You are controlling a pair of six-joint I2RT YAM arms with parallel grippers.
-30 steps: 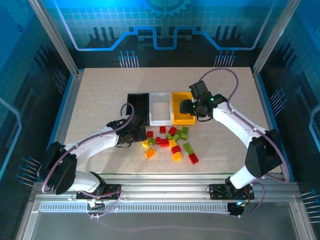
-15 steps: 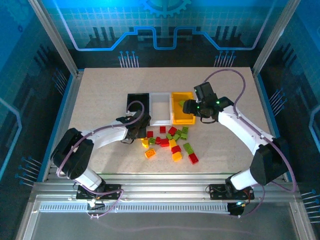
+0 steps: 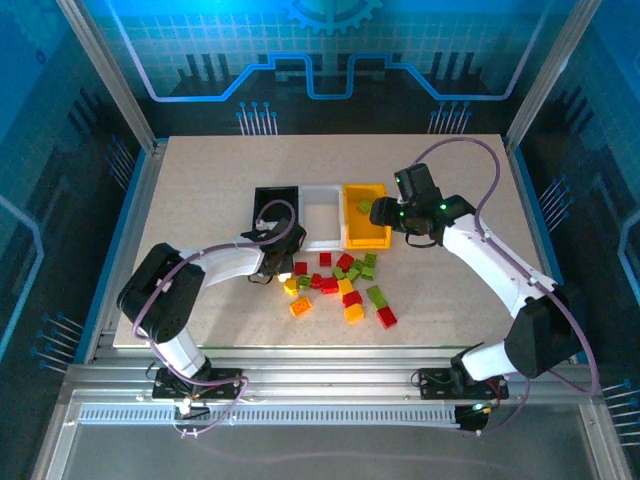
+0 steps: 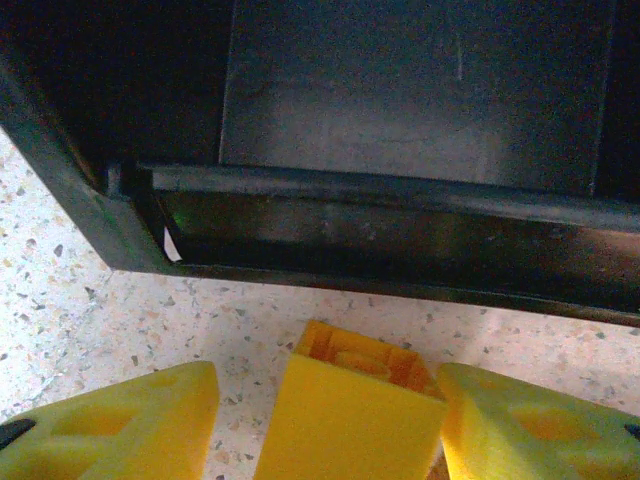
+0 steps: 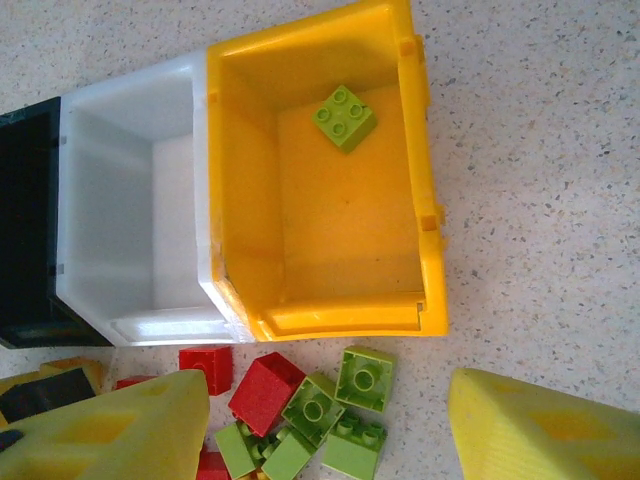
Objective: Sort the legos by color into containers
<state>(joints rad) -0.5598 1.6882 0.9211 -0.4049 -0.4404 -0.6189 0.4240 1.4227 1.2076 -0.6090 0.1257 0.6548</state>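
The left claw [image 4: 330, 405] is standing open around a yellow brick [image 4: 345, 430] at the bottom centre of the left wrist view. A strip of table [image 4: 80, 300] is showing between the brick and the lower-left finger [image 4: 120, 420], while the lower-right finger [image 4: 530, 430] is seeming to touch it. The brick is lying with its hollow end turned up the frame, facing the near wall of the black bin [image 4: 330, 225]. Its long axis is seeming to run the same way.

The right claw [image 5: 325, 420] is hanging open, holding nothing, over loose red and green bricks [image 5: 300, 400] along the bottom of its own view. Above them, three bins are sitting side by side, touching, with their long axes running up the frame. The black bin is at the left edge, the white bin [image 5: 125, 325] in the middle and the yellow bin [image 5: 432, 220] on the right. One green brick [image 5: 345, 117] is lying studs-up and turned cornerwise on the yellow bin's floor, near its upper end.
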